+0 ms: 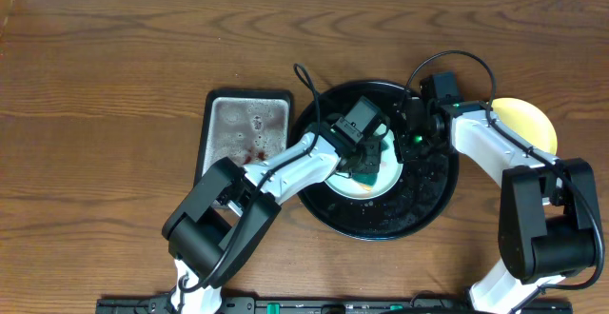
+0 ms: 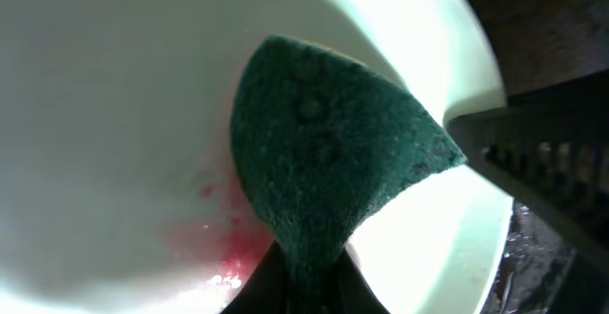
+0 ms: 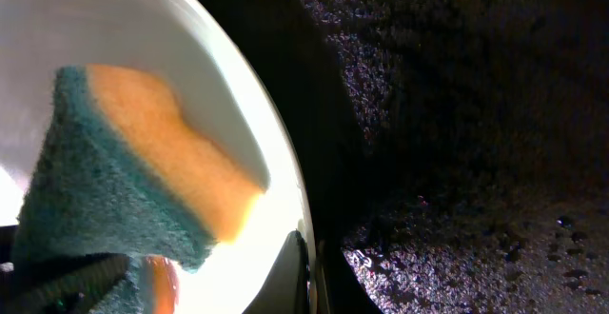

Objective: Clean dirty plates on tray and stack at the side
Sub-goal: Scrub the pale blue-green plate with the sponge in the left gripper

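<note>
A brown wooden table (image 1: 95,86) fills the overhead view. Near its middle sits the black tray (image 1: 428,200), round with a raised rim, its floor wet and speckled with drops (image 3: 457,114).

Both arms reach into the tray. The left arm (image 1: 276,171) comes in from the lower left and the right arm (image 1: 495,143) bends in from the lower right.

Just beside the black tray, on its left, lies a rectangular grey metal tray (image 1: 228,114). It is wet inside, with a small red smudge near its lower right corner.

The yellow plate (image 1: 528,124) rests on the table to the right of the black tray, outside its rim and partly behind the right arm.

The pale plate (image 1: 376,183) lies inside the black tray, left of its centre and mostly under the left arm's wrist. Close up it reads as a white, glossy bowl-like surface (image 2: 95,114) (image 3: 143,19).

A sponge (image 1: 369,166) (image 2: 324,162), orange foam toward the plate and green scouring side facing away, presses against the pale plate's inner face.

The left claw (image 1: 364,157) (image 2: 304,281) is clamped on the sponge's narrow end.

The right claw (image 1: 411,135) (image 3: 309,276) is closed on the right rim of the pale plate, one dark finger lying over the edge.

A red sauce smear (image 2: 228,247) remains on the plate just beside the sponge.
</note>
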### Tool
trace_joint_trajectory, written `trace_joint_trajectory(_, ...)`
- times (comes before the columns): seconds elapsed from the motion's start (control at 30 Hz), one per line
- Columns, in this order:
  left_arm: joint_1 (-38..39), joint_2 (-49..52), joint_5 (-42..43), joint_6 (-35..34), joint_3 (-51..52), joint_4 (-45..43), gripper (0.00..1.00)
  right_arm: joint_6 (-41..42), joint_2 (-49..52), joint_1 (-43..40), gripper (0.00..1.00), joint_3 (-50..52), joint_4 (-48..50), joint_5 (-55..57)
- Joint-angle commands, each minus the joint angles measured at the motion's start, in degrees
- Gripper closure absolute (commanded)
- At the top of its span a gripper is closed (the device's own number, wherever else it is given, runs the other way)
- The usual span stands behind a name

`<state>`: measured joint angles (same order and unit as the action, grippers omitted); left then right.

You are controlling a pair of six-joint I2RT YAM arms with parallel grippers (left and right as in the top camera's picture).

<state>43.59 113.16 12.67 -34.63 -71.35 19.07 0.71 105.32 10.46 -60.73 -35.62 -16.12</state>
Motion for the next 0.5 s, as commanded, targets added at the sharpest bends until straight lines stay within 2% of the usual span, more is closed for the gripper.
trace_joint_trajectory(0.0, -1.6, 1.4, -9.7, -1.0, -0.1, 6.1, 0.93, -0.3, 0.1, 0.3, 0.99, 0.7, -1.1, 1.3)
trace_joint_trajectory(0.03, -2.8, 0.5, -12.2, -0.4, -0.1, 8.1, 0.93, -0.3, 0.1, 0.2, 0.99, 0.7, -1.1, 1.3)
trace_joint_trajectory(0.17, -5.4, -4.0, -12.9, 3.3, -0.1, 9.4, 0.93, -0.3, 0.1, 0.2, 0.99, 0.7, -1.2, 1.3)
trace_joint_trajectory(0.3, -5.2, -8.7, -9.5, 3.3, -0.1, 7.8, 0.93, -0.3, 0.1, 0.2, 0.99, 0.7, -1.4, 1.3)
trace_joint_trajectory(0.47, -2.1, -8.2, -6.4, 2.4, -0.1, 4.4, 0.93, -0.3, 0.1, 0.3, 0.99, 0.7, -1.4, 1.3)
